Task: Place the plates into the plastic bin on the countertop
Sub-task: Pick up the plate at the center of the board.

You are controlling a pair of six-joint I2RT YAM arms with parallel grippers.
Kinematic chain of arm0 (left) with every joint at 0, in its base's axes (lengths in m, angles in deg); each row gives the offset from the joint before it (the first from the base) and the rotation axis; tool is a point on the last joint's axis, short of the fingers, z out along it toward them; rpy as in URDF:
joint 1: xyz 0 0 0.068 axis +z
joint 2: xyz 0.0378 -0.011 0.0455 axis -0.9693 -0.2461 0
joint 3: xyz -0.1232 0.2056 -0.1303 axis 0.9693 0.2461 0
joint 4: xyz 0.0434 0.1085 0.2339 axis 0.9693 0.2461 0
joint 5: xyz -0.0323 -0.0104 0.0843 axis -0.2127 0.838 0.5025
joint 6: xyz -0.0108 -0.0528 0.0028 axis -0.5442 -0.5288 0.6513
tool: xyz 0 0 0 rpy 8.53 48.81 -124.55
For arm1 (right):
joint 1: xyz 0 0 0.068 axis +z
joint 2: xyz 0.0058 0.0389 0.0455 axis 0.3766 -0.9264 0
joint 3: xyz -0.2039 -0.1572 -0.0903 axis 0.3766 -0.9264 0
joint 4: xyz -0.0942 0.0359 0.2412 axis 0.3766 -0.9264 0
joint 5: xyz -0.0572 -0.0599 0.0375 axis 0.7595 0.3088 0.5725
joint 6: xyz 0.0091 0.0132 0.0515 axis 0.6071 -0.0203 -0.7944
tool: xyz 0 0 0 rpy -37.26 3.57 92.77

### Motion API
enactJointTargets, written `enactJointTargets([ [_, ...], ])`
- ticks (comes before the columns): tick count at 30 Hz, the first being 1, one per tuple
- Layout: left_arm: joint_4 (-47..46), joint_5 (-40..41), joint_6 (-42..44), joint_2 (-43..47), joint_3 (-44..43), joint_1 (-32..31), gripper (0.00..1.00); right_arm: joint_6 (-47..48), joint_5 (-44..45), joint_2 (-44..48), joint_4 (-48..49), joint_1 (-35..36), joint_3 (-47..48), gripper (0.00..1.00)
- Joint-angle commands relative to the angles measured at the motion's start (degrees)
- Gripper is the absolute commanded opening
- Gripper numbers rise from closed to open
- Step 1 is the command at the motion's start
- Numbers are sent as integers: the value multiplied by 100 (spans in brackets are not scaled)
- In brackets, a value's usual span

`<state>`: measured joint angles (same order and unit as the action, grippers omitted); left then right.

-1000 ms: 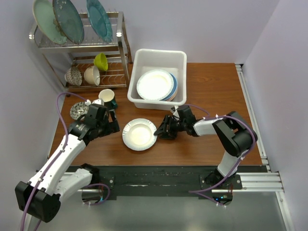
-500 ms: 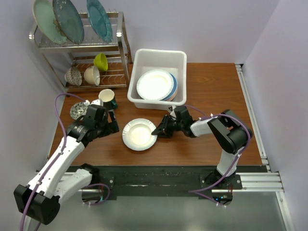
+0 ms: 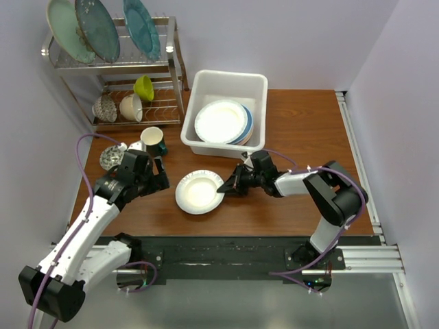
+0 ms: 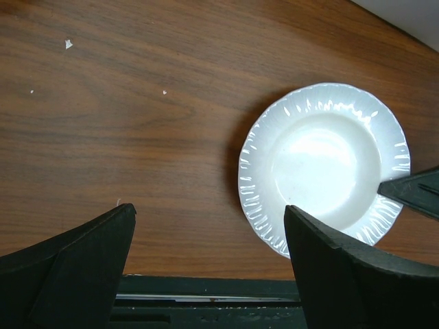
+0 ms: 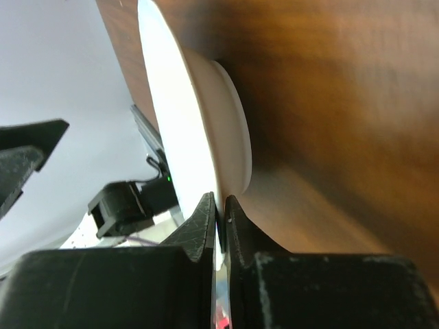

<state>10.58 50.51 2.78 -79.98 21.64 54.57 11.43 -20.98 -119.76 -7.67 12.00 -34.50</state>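
Observation:
A white plate with a fluted rim (image 3: 199,192) lies on the reddish-brown countertop (image 3: 302,123), in front of the white plastic bin (image 3: 230,74). My right gripper (image 3: 223,186) is shut on this plate's right rim; in the right wrist view its jaws pinch the thin rim (image 5: 175,116) at the right gripper (image 5: 219,203). My left gripper (image 3: 162,179) stands open just left of the plate, holding nothing. In the left wrist view the plate (image 4: 322,168) lies ahead and right of the left gripper (image 4: 209,208). Inside the bin a white plate (image 3: 221,120) rests on a blue one (image 3: 249,127).
A metal wire dish rack (image 3: 175,65) stands at the back left with three large teal plates (image 3: 96,27), bowls and a lime cup (image 3: 144,87). A dark mug (image 3: 155,140) and a patterned bowl (image 3: 110,158) sit on the countertop behind my left gripper.
My right gripper has shut on the fluted plate's right rim. The left arm has stayed almost still.

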Motion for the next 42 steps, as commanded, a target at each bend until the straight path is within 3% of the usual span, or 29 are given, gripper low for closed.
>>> enactJointTargets([
  [1, -2, 28, -32, 75, -53, -26, 95, 614, 305, 799, -651, 41, -217, 0],
  [12, -45, -7, -68, 119, 53, -26, 95, 808, 428, 2144, -1662, 41, -245, 0],
  [21, -89, -42, -94, 137, 123, -26, 95, 958, 595, 2392, -2049, 32, -147, 0],
  [35, -54, -16, -94, 225, 176, -26, 95, 554, 429, 1513, -698, -99, -894, 0],
  [42, -54, -7, -94, 234, 194, -26, 95, 606, 209, 715, -345, -512, -842, 0],
])
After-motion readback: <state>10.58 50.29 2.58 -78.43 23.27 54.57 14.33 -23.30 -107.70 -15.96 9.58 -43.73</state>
